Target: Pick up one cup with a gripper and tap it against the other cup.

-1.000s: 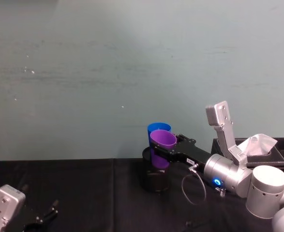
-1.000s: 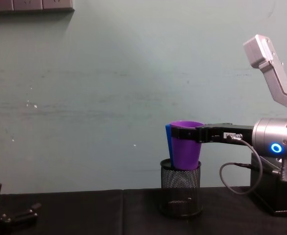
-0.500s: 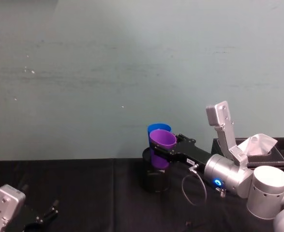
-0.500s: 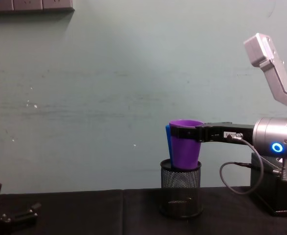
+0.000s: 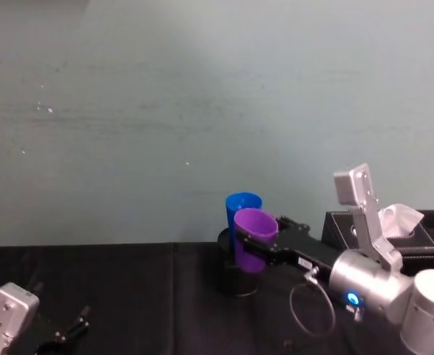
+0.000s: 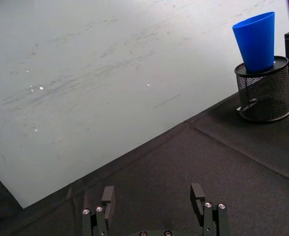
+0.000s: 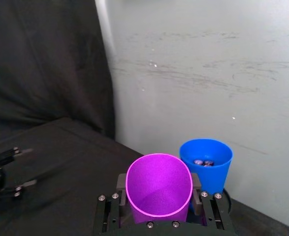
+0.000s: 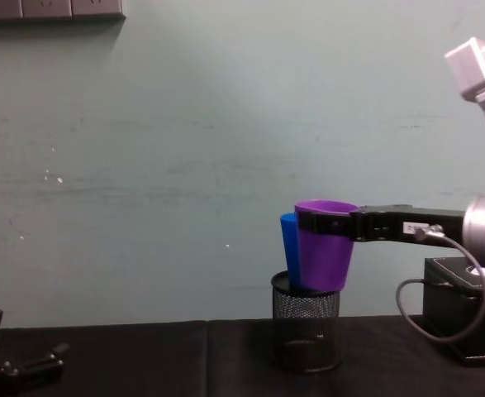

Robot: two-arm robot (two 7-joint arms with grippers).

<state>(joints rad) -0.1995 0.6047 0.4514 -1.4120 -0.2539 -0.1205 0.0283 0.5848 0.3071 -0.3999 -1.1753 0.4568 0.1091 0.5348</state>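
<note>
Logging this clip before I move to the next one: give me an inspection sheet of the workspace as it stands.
Surface: black cloth table, seams visible.
Job's things: purple cup held in the air; blue cup stands in the mesh pen holder.
Clutter: black tissue box at the right.
Grippers: right gripper shut on the purple cup; left gripper open, parked low at the left.
Cables: grey loop under the right arm.
Surroundings: pale green wall, scuffed.

Purple cup [image 7: 159,189]: smooth plastic, showing a soft sheen; blue cup [image 6: 255,41]: smooth glossy plastic; pen holder [image 6: 263,96]: black wire mesh, matt; table cover [image 6: 183,177]: black cloth, matt, creasing at a seam; right gripper [image 7: 159,216]: matt black, carrying bright metal screws; wall [image 8: 184,149]: pale, scuffed.
</note>
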